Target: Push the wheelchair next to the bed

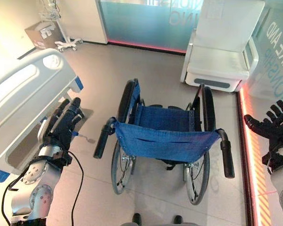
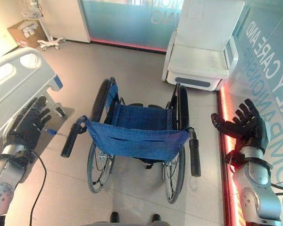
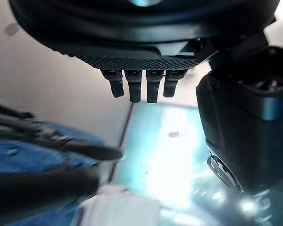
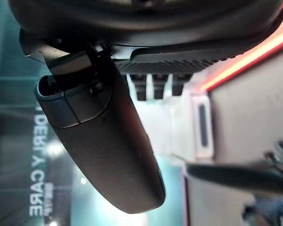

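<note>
A wheelchair [image 1: 165, 136] with a blue fabric seat and back stands in the middle of the floor, its two black push handles pointing toward me. The left handle [image 1: 103, 139] is to the right of my left hand [image 1: 63, 125], which is open with straight fingers and apart from it. My right hand [image 2: 245, 125] is open too, fingers spread, to the right of the right handle [image 2: 194, 153] without touching it. The bed [image 1: 23, 101], white with blue corners, lies along the left side. The left wrist view shows the blurred blue seat [image 3: 19, 155] past the straight fingers [image 3: 141, 87].
A white padded armchair [image 1: 224, 52] stands at the back right by a glass wall. A red-lit floor strip [image 1: 247, 155] runs along the right side. A cardboard box [image 1: 41, 33] and a wheeled stand base [image 1: 66, 44] sit at the back left.
</note>
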Controlling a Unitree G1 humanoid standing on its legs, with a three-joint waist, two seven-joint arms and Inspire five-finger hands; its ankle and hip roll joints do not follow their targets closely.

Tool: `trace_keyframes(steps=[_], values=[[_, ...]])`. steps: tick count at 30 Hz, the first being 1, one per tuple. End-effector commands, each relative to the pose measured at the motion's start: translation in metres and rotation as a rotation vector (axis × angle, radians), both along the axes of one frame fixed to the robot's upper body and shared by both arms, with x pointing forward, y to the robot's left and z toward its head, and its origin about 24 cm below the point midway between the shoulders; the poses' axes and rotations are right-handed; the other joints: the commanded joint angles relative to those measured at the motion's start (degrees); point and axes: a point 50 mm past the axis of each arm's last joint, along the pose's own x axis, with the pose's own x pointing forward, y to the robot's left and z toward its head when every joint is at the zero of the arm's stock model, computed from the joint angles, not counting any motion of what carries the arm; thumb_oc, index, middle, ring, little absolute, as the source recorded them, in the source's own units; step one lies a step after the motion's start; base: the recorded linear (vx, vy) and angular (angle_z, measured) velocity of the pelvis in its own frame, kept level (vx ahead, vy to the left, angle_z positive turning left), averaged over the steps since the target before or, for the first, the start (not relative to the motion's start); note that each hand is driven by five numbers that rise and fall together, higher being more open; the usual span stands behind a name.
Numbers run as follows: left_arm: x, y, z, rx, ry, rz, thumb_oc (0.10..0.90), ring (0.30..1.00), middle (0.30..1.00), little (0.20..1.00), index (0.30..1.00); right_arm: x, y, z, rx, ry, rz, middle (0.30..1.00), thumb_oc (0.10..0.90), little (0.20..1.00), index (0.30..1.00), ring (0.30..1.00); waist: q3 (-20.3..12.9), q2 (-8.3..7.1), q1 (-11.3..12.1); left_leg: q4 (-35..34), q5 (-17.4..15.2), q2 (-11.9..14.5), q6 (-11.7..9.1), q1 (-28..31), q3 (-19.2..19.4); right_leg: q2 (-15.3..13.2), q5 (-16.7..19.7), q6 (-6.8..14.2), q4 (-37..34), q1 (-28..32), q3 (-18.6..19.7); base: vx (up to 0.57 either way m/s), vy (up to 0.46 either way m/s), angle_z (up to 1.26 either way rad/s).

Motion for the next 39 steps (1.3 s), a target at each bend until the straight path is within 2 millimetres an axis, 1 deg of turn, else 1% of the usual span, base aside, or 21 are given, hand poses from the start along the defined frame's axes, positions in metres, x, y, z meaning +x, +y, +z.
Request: trace_keyframes(steps=[1,5,8,10,13,16,18,21,22,27,28,32,33,35,39], values=[[0.003,0.002,0.064,0.145,-0.197,-0.101,0.800,0.900,0.900,0.900,0.900,0.003,0.000,0.071,-0.127,-0.248,0.101,0.900,0.800,0.900,0.900,0.900,-3.6,-0.41,0.6,0.2,-1.7,1.0,-1.5,-1.3,1.6,-0.9,3.0,0.5,0.2,-2.3,0.6,0.00,0.000,0.00],[0.001,-0.003,0.067,0.172,-0.180,-0.163,0.800,0.900,0.900,0.900,0.900,0.004,0.007,0.067,-0.135,-0.191,0.121,0.900,0.800,0.900,0.900,0.900,-3.6,-0.70,0.8,0.2,-1.7,1.0,-1.5,-1.5,1.8,-1.0,3.1,0.8,0.1,-2.3,0.5,0.00,0.000,0.00],[-0.001,-0.006,0.072,0.253,-0.159,-0.202,0.800,0.900,0.900,0.900,0.900,0.003,0.008,0.062,-0.151,-0.099,0.124,0.900,0.800,0.900,0.900,0.900,-3.7,-0.93,1.0,0.2,-1.6,1.0,-1.5,-1.5,2.1,-1.0,3.2,0.9,0.1,-2.4,0.4,0.00,0.000,0.00],[-0.002,-0.005,0.074,0.282,-0.150,-0.207,0.800,0.900,0.900,0.900,0.900,0.003,0.009,0.060,-0.159,-0.076,0.121,0.900,0.800,0.900,0.900,0.900,-3.7,-0.99,1.1,0.2,-1.6,1.0,-1.5,-1.5,2.2,-0.9,3.2,0.9,0.1,-2.4,0.3,0.00,0.000,0.00],[-0.005,0.000,0.084,0.404,-0.147,-0.207,0.800,0.900,0.900,0.900,0.900,0.002,0.007,0.061,-0.161,-0.051,0.135,0.900,0.800,0.900,0.900,0.900,-3.4,-1.12,1.2,0.2,-1.4,1.0,-1.5,-1.6,2.5,-0.9,3.3,1.0,0.1,-2.4,0.3,0.00,0.000,0.00],[-0.006,-0.001,0.088,0.411,-0.144,-0.240,0.800,0.900,0.900,0.900,0.900,0.003,0.012,0.062,-0.143,-0.051,0.165,0.900,0.800,0.900,0.900,0.900,-3.2,-1.12,1.3,0.2,-1.4,1.1,-1.6,-1.6,2.6,-0.8,3.2,1.0,0.1,-2.4,0.2,0.00,0.000,0.00],[-0.006,-0.003,0.088,0.408,-0.142,-0.255,0.800,0.900,0.900,0.900,0.900,0.003,0.015,0.062,-0.125,-0.057,0.190,0.900,0.800,0.900,0.900,0.900,-3.2,-1.10,1.3,0.2,-1.4,1.1,-1.6,-1.5,2.7,-0.8,3.3,1.1,0.1,-2.4,0.2,0.00,0.000,0.00],[-0.006,-0.011,0.085,0.359,-0.129,-0.318,0.800,0.900,0.900,0.900,0.900,0.003,0.026,0.061,-0.057,-0.084,0.257,0.900,0.800,0.900,0.900,0.900,-3.2,-1.04,1.3,0.2,-1.4,1.0,-1.7,-1.5,2.7,-0.9,3.3,1.2,0.1,-2.3,0.0,0.01,0.004,0.00],[-0.006,-0.014,0.083,0.356,-0.123,-0.338,0.800,0.900,0.900,0.900,0.900,0.003,0.028,0.060,-0.051,-0.079,0.271,0.900,0.800,0.900,0.900,0.900,-3.2,-1.01,1.3,0.2,-1.9,1.0,-1.7,-1.3,2.7,-0.9,2.8,1.4,0.1,-2.0,-0.1,0.04,0.013,0.01],[-0.006,-0.020,0.081,0.379,-0.101,-0.391,0.800,0.900,0.900,0.900,0.900,0.003,0.035,0.058,-0.044,-0.053,0.314,0.900,0.800,0.900,0.900,0.900,-3.0,-0.92,1.3,0.2,-1.3,1.0,-1.7,-1.6,2.8,-0.9,3.3,1.4,0.1,-2.4,0.0,0.00,0.000,0.00],[-0.006,-0.021,0.080,0.386,-0.093,-0.406,0.800,0.900,0.900,0.900,0.900,0.003,0.037,0.057,-0.035,-0.052,0.327,0.900,0.800,0.900,0.900,0.900,-3.0,-0.91,1.3,0.2,-1.8,1.0,-1.7,-1.3,2.8,-1.0,2.9,1.6,0.1,-2.1,-0.1,0.00,0.000,0.00],[-0.008,-0.023,0.080,0.413,-0.070,-0.434,0.800,0.900,0.900,0.900,0.900,0.003,0.043,0.057,0.013,-0.069,0.383,0.900,0.800,0.900,0.900,0.900,-2.7,-0.87,1.4,0.2,-1.7,1.0,-1.7,-1.3,2.8,-0.9,2.9,1.6,0.1,-2.1,-0.2,0.00,0.000,0.00],[-0.007,-0.023,0.078,0.414,-0.057,-0.447,0.800,0.900,0.900,0.900,0.900,0.003,0.048,0.056,0.040,-0.074,0.424,0.900,0.800,0.900,0.900,0.900,-2.7,-0.85,1.4,0.2,-1.7,1.0,-1.7,-1.4,2.8,-0.9,2.9,1.7,0.1,-2.2,-0.1,0.00,0.000,0.00],[-0.008,-0.025,0.075,0.409,-0.035,-0.471,0.800,0.900,0.900,0.900,0.900,0.002,0.054,0.055,0.038,-0.058,0.456,0.900,0.800,0.900,0.900,0.900,-2.7,-0.73,1.4,0.2,-1.5,1.0,-1.8,-1.5,2.9,-1.0,2.9,1.8,0.1,-2.3,-0.1,0.00,0.000,0.00],[-0.009,-0.028,0.072,0.396,-0.009,-0.504,0.800,0.900,0.900,0.900,0.900,0.001,0.053,0.050,-0.029,-0.009,0.452,0.900,0.800,0.900,0.900,0.900,-2.7,-0.48,1.2,0.2,-1.4,1.0,-1.8,-1.5,3.0,-1.0,3.0,1.8,0.1,-2.3,-0.1,0.00,0.000,0.00]])
